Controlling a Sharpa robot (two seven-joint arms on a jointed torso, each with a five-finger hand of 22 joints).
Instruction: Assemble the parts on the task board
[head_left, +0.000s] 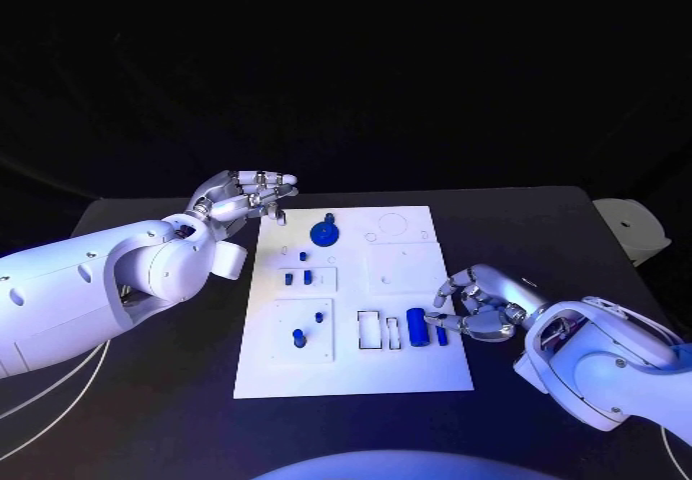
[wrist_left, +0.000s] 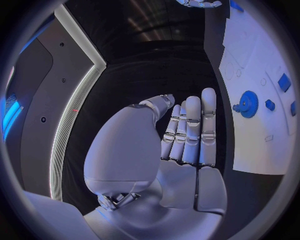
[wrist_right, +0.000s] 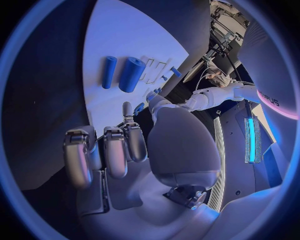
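- Two hands flank the board (head_left: 418, 375), which lies mid-table (head_left: 144, 400).
- Left hand (head_left: 242, 196) hovers off the board's far left corner, fingers straight and side by side, holding nothing.
- Right hand (head_left: 483, 305) sits at the board's right edge, fingers curled beside the cylinders; whether it grips one I cannot tell.
- Big cylinder (head_left: 415, 327) and small cylinder (head_left: 440, 333) lie side by side near that edge.
- Gear (head_left: 326, 233) sits near the far edge.

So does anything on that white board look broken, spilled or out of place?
Nothing stands out. The white board lies flat and square on the table, the blue pieces lie tidy, and both hands, left and right, hold nothing.
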